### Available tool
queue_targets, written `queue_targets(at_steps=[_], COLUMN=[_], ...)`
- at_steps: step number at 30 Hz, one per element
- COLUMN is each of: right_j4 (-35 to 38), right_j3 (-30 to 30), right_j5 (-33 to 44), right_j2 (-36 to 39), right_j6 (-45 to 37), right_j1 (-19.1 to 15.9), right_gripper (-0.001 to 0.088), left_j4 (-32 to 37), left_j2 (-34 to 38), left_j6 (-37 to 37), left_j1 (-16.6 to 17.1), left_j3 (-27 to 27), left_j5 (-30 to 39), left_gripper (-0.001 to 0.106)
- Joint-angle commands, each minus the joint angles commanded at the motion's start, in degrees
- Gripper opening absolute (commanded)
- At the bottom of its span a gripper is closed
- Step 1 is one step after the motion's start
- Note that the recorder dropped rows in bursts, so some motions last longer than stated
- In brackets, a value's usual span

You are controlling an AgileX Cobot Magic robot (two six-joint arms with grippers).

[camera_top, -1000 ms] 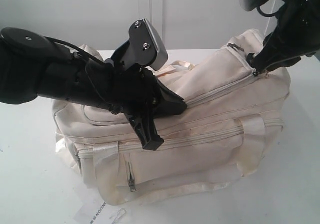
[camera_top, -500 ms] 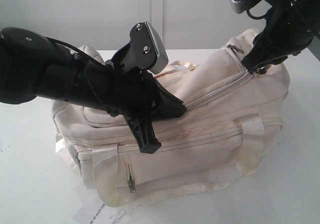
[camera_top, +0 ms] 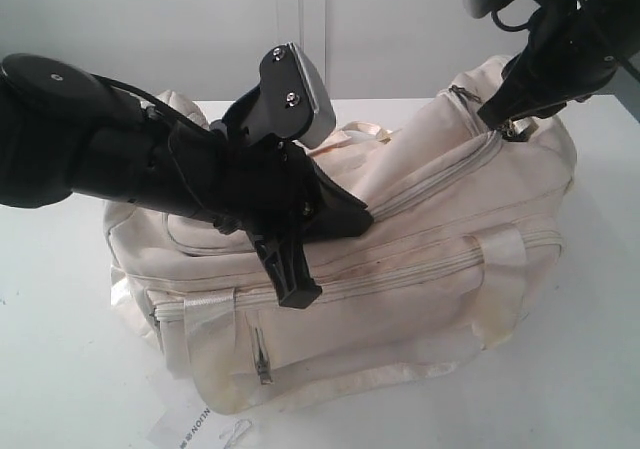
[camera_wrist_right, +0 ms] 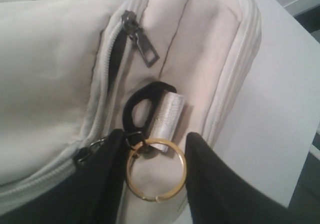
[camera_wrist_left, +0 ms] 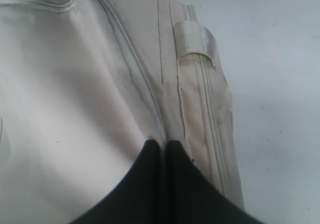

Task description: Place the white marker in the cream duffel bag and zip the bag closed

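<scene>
The cream duffel bag (camera_top: 400,299) lies on its base on the white table (camera_top: 60,369), long side toward the exterior camera. A printed paper tag (camera_top: 190,427) lies on the table just beside its lower front corner. The left gripper (camera_top: 362,214) reaches in from the left and rests on the bag's top flap, near the middle of its length. In the left wrist view its two black fingers (camera_wrist_left: 145,184) are pressed together with only a thin slit between them. The curved flap zip runs straight into that slit, and the fabric creases toward it, so they appear to pinch the cloth at the seam. The right gripper (camera_wrist_right: 155,136) sits at the bag's raised right end, which stands higher than the left end. Its fingers stand apart on either side of a gold key ring (camera_wrist_right: 183,170), which is tied to the pull of a dark zip slider. One finger lies against this slider (camera_wrist_right: 86,151). The ring fills the gap between the fingers, and I cannot tell whether they grip it or press on the bag fabric. Beyond a black loop buckle, a metal zip pull (camera_wrist_right: 145,49) lies beside a short open slit showing dark lining. Where the white marker is cannot be told.
</scene>
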Motion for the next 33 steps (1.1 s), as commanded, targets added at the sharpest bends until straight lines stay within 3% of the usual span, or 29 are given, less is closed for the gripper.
queue_targets(at_steps=[5, 8, 11, 13, 20, 22, 23, 25, 33], right_j4=[0.12, 0.39, 2.49, 4.49, 9.45, 9.45, 9.45, 9.45, 9.80], right_j3=[0.00, 0.00, 0.00, 0.00, 0.00, 0.00, 0.00, 0.00, -0.34], right_j5=[2.77, 5.12, 5.88, 6.00, 9.39, 9.51, 9.51, 9.34, 8.56], right_j2=[0.10, -0.74, -2.17, -3.11, -3.82, -3.82, -3.82, -4.16, -4.45], right_j6=[0.00, 0.00, -0.36, -1.59, -5.89, -5.89, -5.89, -5.89, -5.78], right_j1=[0.00, 0.00, 0.00, 0.00, 0.00, 0.00, 0.00, 0.00, 0.00], right_gripper=[0.0000, 0.0000, 0.0000, 0.0000, 0.0000, 0.0000, 0.0000, 0.0000, 0.0000], left_j4=[0.00, -0.12, -2.53, -5.41, -12.74, -13.49, -16.25, -21.16, -21.45], left_j2=[0.00, 0.00, -0.69, -1.70, -3.47, -1.39, 0.19, 2.67, 12.40], left_j6=[-0.24, -2.62, -4.73, -4.59, -3.63, -0.27, 2.35, 2.38, 2.71], left_j1=[0.00, 0.00, 0.00, 0.00, -1.25, -4.74, -7.94, -11.17, -14.82], left_j3=[0.00, -0.11, -0.80, -1.82, -6.86, -6.86, -7.21, -8.17, -15.92], left_j5=[-1.66, -4.50, -5.04, -3.44, 4.69, 1.24, -5.15, -15.91, -23.36], left_gripper=[0.005, 0.028, 0.061, 0.070, 0.061, 0.061, 0.061, 0.061, 0.061])
